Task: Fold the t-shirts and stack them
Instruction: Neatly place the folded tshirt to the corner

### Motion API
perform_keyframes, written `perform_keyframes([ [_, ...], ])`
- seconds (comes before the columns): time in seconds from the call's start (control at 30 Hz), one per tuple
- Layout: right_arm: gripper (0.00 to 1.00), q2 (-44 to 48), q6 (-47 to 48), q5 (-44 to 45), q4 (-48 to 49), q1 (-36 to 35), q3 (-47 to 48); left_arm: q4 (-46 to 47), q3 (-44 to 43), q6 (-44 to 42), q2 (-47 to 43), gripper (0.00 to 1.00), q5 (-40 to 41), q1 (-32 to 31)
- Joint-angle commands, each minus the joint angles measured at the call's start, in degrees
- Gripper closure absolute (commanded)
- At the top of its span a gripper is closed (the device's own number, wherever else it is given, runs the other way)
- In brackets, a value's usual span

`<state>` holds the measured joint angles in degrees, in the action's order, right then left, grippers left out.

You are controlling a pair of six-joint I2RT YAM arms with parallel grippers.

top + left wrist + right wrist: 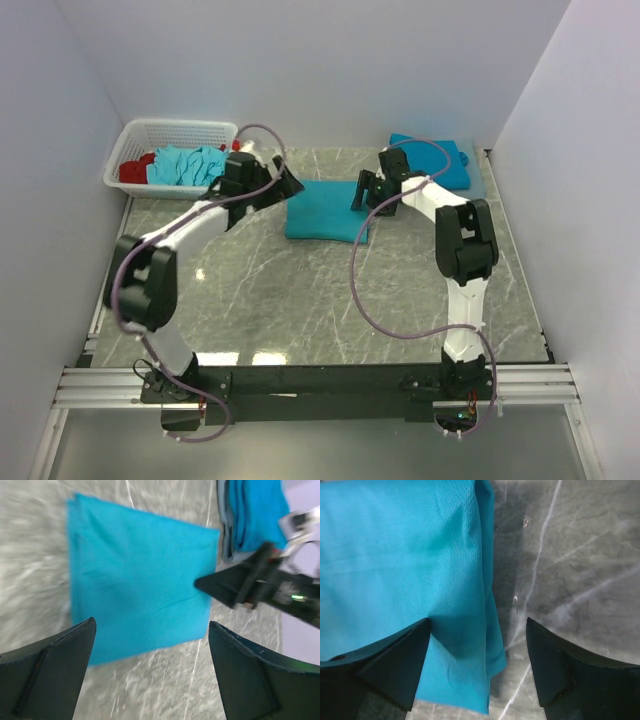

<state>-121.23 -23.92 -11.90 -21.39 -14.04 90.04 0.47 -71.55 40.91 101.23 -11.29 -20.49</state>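
- A folded t-shirt (322, 212) is laid flat at the middle of the marble surface (300, 300).
- A second folded t-shirt (440, 165) is set at the far right corner.
- The left end effector (292, 186) is positioned at the middle shirt's left edge, spread wide and empty.
- The right end effector (362, 193) is positioned astride its right edge, parted and gripping nothing.

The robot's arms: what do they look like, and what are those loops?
The left arm and right arm are white tubes linked by chunky black joints. A thin purplish-grey cable loops loosely along each. The left hand and right hand are black, each with two dark wedge-shaped fingers tapering to a point. A small green light glows on the right hand.
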Motion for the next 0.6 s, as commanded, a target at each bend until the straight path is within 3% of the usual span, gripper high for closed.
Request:
perform_keyframes([
  [0.0, 0.21, -2.1, 1.3, 5.7, -3.3, -1.7, 4.4, -2.8, 3.3, -1.6, -10.1, 0.01, 6.4, 1.4],
  [0.07, 0.27, -3.5, 1.5, 5.8, -3.8, -2.0, 5.8, -4.3, 4.8, -2.0, -12.7, 0.01, 9.0, 1.9],
  [0.13, 0.41, -5.0, 1.8, 6.6, -4.8, -2.5, 7.4, -6.2, 6.8, -2.6, -16.6, 0.01, 11.6, 2.1],
  [0.4, 0.5, -11.2, 4.2, 8.2, -11.7, -4.7, 14.8, -12.9, 11.2, -2.8, -30.6, 0.0, 23.0, 4.4],
  [0.57, 0.64, -14.1, 7.1, 6.5, -15.3, -5.6, 19.3, -11.5, 15.8, -1.7, -41.2, 0.0, 30.7, 4.8],
])
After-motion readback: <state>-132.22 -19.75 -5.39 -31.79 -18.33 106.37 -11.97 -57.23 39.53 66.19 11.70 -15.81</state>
